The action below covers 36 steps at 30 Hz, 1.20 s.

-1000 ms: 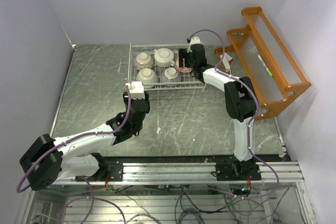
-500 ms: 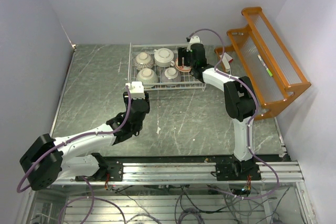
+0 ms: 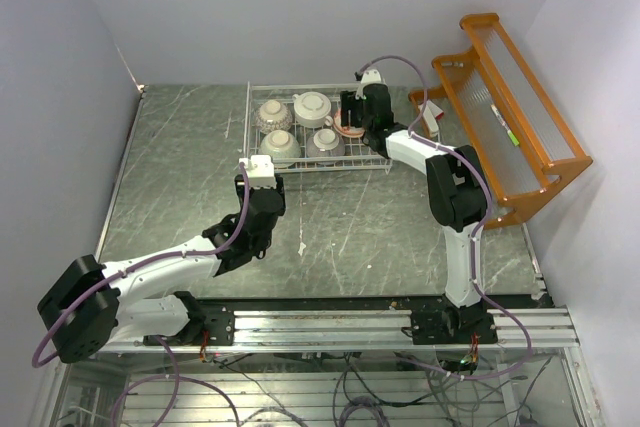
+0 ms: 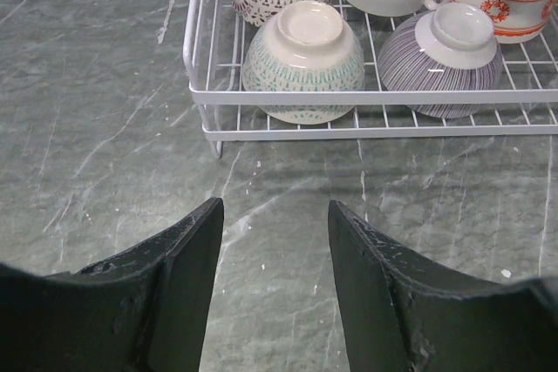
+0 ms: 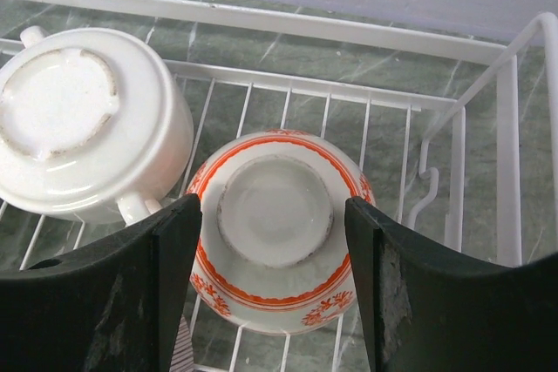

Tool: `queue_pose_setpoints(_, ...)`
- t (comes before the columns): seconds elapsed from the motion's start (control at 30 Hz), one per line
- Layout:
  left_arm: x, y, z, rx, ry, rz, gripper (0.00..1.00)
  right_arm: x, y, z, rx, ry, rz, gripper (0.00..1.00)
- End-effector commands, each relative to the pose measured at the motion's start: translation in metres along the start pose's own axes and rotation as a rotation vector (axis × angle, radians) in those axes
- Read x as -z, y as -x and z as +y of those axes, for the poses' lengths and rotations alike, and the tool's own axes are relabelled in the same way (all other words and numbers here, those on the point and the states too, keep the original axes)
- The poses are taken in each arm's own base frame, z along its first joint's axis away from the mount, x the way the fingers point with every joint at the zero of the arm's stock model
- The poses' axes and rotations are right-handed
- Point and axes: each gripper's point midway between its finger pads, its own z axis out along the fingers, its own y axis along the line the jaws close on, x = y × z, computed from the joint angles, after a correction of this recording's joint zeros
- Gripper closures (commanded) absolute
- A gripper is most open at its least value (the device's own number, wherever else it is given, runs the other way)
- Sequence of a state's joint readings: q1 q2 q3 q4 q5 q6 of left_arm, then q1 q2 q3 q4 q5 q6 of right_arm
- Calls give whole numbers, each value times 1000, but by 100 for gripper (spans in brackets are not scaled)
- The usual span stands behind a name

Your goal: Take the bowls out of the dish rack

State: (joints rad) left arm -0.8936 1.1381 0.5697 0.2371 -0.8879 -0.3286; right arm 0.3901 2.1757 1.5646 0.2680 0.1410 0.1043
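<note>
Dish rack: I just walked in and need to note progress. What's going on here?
The job is emptying the white wire dish rack of its bowls. All five sit upside down in it; none is out yet. The right tool hangs over the red-marked bowl at the rack's right end, jaws open on either side of it, with no grip evident. The left tool hovers open above the table in front of the rack, holding nothing.

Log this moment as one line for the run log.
dish rack: five bowls upside down | right gripper: open, straddling red-patterned bowl | left gripper: open, above table before rack
</note>
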Motion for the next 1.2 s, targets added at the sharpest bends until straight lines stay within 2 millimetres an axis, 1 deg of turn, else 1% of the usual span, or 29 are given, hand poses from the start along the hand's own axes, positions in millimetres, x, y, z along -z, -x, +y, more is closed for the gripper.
queue_pose_setpoints(0.0,-2,17,-7,34,-13,-25,38,-3,-14,2,1,4,12,36)
queue_pose_setpoints(0.07,-2,17,-7,34,-15,-24,38,-2,-17,1,3,4,18,39)
queue_pose_setpoints(0.2,-2,16,-7,33,-15,-23,38,-2,-21,0,8,-6,24,39)
queue_pose_setpoints(0.23,-2,16,-8,33,-18,-22,38,-2,-21,0,9,-4,24,41)
queue_pose_setpoints(0.43,-2,16,-8,31,-18,-21,39,-1,-20,-1,15,-4,22,65)
queue_pose_setpoints(0.57,-2,15,-8,29,-16,-20,39,-1,-19,-1,24,-6,23,74)
queue_pose_setpoints(0.7,-2,16,-8,31,-16,-22,39,1,-14,-3,25,-12,18,98)
queue_pose_setpoints(0.73,-2,15,-8,31,-17,-21,39,2,-12,-2,24,-11,15,100)
queue_pose_setpoints(0.93,-3,15,-9,29,-19,-19,39,7,11,0,18,1,-8,100)
queue_pose_setpoints(1.07,-2,16,-8,31,-19,-22,39,11,28,-2,18,-10,-36,100)
queue_pose_setpoints(1.17,-2,16,-7,33,-14,-22,39,14,36,-2,8,-14,-51,100)
